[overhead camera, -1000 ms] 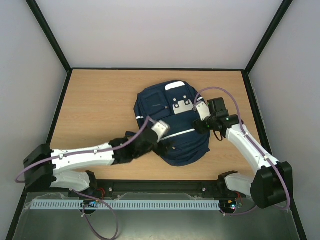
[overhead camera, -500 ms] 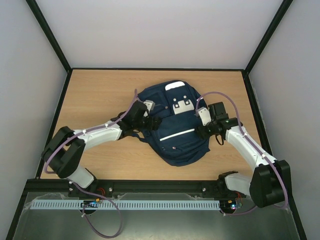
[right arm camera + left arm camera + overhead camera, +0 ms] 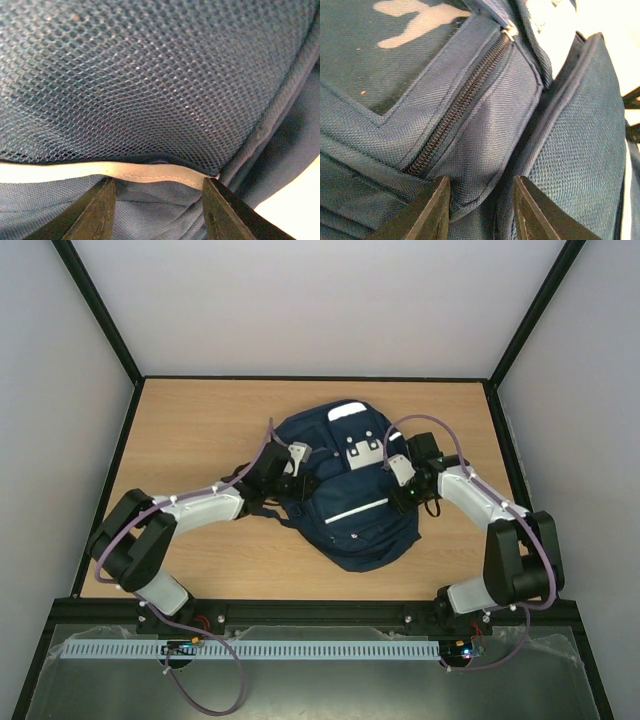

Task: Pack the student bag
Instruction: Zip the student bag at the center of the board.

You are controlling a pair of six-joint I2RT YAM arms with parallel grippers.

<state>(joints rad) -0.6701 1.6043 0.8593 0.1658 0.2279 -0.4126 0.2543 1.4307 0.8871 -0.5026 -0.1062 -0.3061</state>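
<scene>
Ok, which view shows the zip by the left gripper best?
Left wrist: the zip runs closed across the fabric, teeth and pull sharp, above the left gripper. Top external shows the whole backpack, the zip too small to make out. Right wrist shows only fabric and pale trim.

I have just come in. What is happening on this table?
Two robot arms are working on a navy backpack on the wooden table. The left pincer is at the bag's left side beside a zip, with cloth between its fingers. The right pincer is at the right end of the white stripe across the bag's front. Whether either grips is unclear.
</scene>
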